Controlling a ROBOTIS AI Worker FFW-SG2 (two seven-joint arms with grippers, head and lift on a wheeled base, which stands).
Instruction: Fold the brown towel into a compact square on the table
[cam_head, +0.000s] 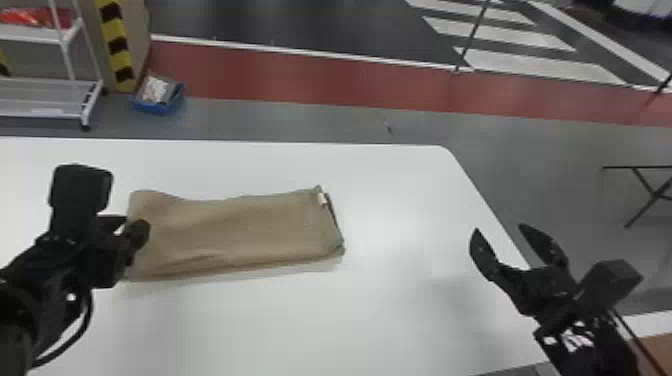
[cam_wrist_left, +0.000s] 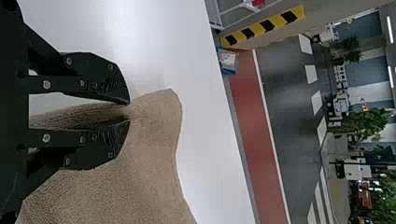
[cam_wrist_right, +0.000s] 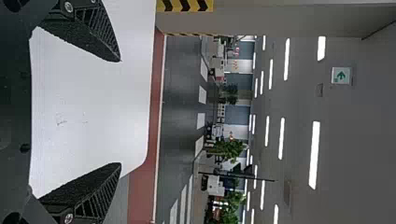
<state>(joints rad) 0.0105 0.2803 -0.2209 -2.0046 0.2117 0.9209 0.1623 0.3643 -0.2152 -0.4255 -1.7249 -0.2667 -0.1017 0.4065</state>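
head view: brown towel (cam_head: 240, 230) lies oblong on white table (cam_head: 390, 315); my left gripper (cam_head: 132, 226) at its left end, my right gripper (cam_head: 499, 229) well apart. left wrist view: towel pinched between my fingers (cam_wrist_left: 100, 88). right wrist view: fingers (cam_wrist_right: 95, 32) spread, grasping nothing.

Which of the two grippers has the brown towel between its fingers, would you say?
The left gripper, at one end of the towel; the right gripper is open, away from it.

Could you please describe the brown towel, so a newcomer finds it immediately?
On the large white table, toward the robot's left, lies the brown towel, folded into a long strip. The left gripper pinches its left end. Unlike that black gripper, it is soft cloth, with a small pale label near its far right corner.
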